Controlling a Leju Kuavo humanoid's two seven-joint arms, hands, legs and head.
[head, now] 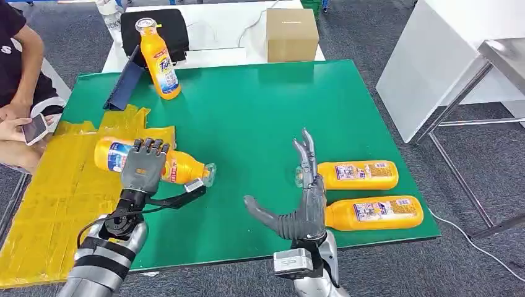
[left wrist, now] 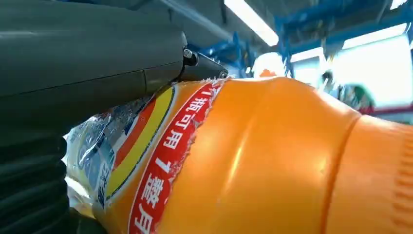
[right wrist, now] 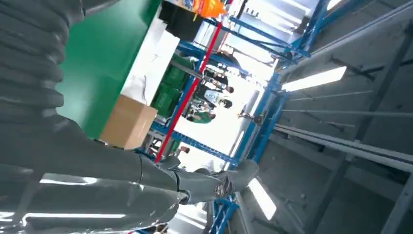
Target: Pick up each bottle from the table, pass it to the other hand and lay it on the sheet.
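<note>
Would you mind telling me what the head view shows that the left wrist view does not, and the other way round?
Head view alone: the right robot hand open over the green table, two lying bottles beside it, an upright bottle, the yellow sheet and a cardboard box. Left wrist view alone: ceiling lights. Shared: the left robot hand gripping the held bottle.

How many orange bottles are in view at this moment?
4. One bottle stands upright at the far left of the green mat. One is held in the left hand by the yellow sheet. Two lie near the right edge.
</note>
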